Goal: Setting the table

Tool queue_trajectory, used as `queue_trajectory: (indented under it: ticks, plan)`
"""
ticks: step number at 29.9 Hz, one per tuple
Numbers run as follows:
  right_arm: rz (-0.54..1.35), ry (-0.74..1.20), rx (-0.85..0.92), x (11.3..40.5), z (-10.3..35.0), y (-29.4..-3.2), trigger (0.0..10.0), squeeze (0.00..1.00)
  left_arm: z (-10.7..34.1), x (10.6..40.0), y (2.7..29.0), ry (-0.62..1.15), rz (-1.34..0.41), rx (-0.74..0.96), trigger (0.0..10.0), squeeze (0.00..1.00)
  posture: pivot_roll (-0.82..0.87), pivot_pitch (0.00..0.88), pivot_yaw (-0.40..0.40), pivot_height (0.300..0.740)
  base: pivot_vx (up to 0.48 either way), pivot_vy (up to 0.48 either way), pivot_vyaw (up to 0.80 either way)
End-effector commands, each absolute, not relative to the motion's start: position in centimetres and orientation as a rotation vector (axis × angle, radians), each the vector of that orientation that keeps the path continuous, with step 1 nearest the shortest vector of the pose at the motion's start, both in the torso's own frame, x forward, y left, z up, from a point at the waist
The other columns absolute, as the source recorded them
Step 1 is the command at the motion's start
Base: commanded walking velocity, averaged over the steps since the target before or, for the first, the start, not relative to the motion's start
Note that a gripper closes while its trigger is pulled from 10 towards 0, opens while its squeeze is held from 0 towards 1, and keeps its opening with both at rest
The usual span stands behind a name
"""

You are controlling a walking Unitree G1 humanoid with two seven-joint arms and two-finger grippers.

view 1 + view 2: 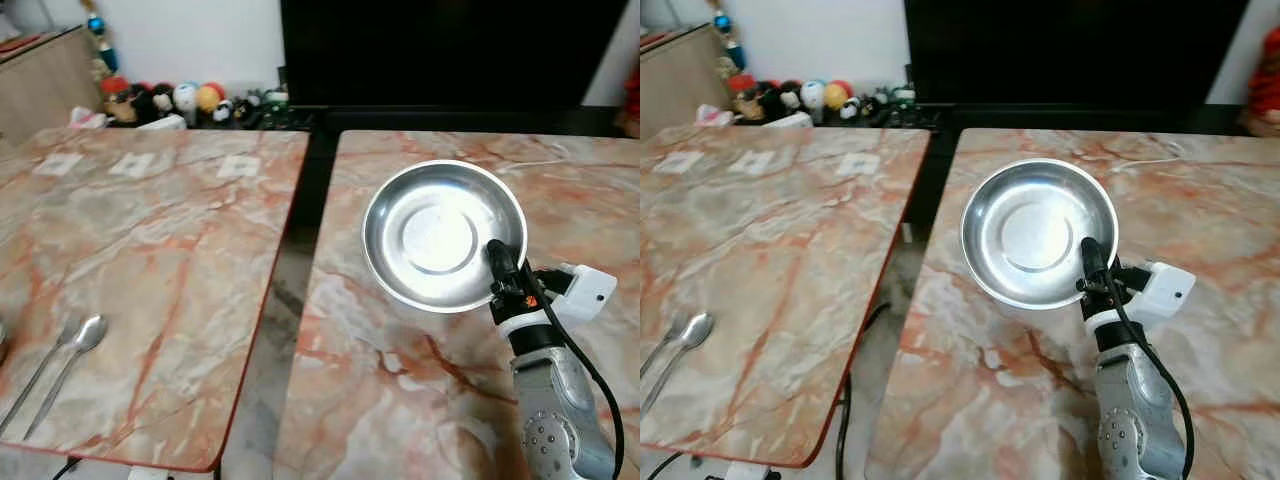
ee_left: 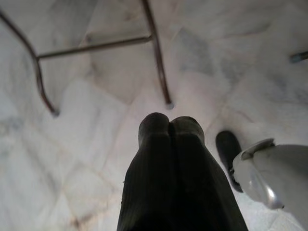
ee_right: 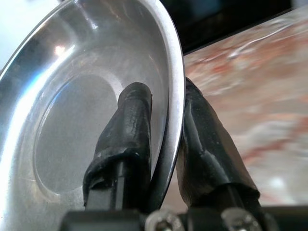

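Observation:
A round steel plate hangs just above the right marble table, tilted a little. My right gripper is shut on the plate's near rim, one finger inside the dish and one beneath it. The right wrist view has the rim pinched between the two black fingers. A spoon and a second utensil beside it lie near the front left corner of the left marble table. My left gripper hangs low over the floor with its fingers pressed together.
A dark gap runs between the two tables. Toys and balls line the back wall, next to a black cabinet. Metal chair legs stand on the marble floor under the left arm.

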State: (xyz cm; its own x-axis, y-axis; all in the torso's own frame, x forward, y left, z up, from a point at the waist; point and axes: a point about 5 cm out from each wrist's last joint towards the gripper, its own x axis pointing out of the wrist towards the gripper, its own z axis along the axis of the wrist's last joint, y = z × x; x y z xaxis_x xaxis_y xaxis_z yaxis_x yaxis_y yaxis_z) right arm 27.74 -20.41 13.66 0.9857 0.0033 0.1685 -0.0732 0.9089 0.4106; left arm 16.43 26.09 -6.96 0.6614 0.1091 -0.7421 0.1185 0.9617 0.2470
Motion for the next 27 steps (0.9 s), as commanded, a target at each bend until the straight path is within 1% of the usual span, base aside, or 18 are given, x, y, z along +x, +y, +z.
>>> queue_trajectory:
  ticks: [1,6,10,17,27]
  plan:
    - [0.035,-0.176,0.421,27.77,13.97,-20.57,10.0,0.0,-7.0,16.28,26.29,0.861,0.006,0.285,10.0,0.0,0.0,0.005,0.032,0.74,0.0,0.0,-0.76]
    - [0.042,-0.178,0.42,27.82,13.98,-20.43,10.0,0.0,-7.07,16.15,26.25,0.864,0.011,0.283,10.0,0.0,0.0,0.007,0.029,0.74,0.0,0.0,-0.76]
    - [0.043,-0.186,0.416,27.83,14.06,-20.39,10.0,0.0,-7.12,16.05,26.25,0.866,0.014,0.287,10.0,0.0,0.01,0.006,0.026,0.74,0.0,0.0,0.0]
    - [0.047,-0.195,0.424,27.98,14.21,-20.38,10.0,0.0,-7.19,15.85,26.3,0.87,0.021,0.284,10.0,0.0,0.01,0.006,0.022,0.74,0.0,-0.328,0.0]
    - [0.052,-0.194,0.421,28.03,14.17,-20.33,10.0,0.0,-7.28,15.7,26.26,0.878,0.022,0.272,10.0,0.0,0.01,0.004,0.023,0.74,0.0,0.0,0.0]
